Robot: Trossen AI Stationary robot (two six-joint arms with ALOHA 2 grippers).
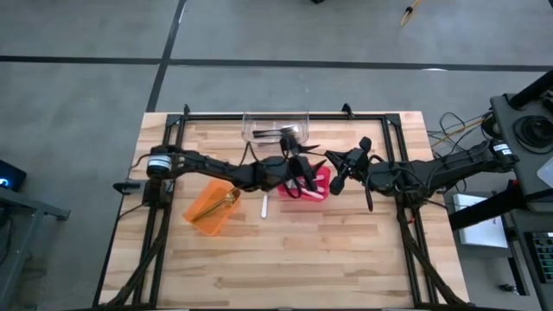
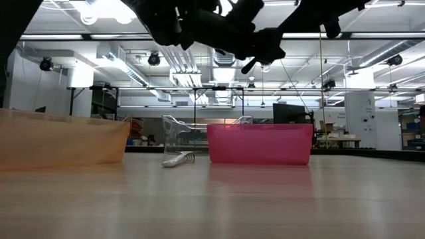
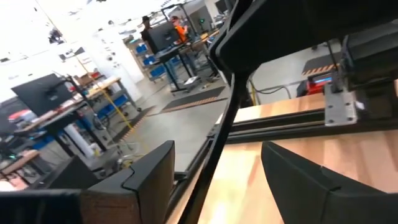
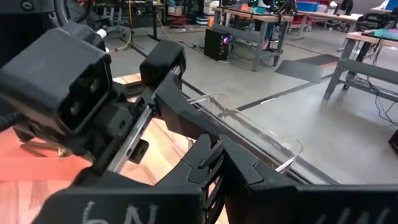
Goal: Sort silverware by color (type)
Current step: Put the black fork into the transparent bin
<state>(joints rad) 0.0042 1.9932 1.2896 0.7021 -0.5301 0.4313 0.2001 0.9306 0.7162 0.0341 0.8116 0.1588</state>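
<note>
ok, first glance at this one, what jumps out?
Both arms crowd the table's middle: the left gripper, fingers open, hangs over the red bin, while the right gripper sits shut just beside that bin. An orange bin holding a gold utensil stands to the left, a clear bin sits at the far edge, and one silver utensil lies loose on the wood between orange and red.

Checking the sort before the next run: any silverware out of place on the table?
Yes: one silver utensil lies loose on the table, between the orange bin and the red bin, in neither. The low view shows it too.
</note>
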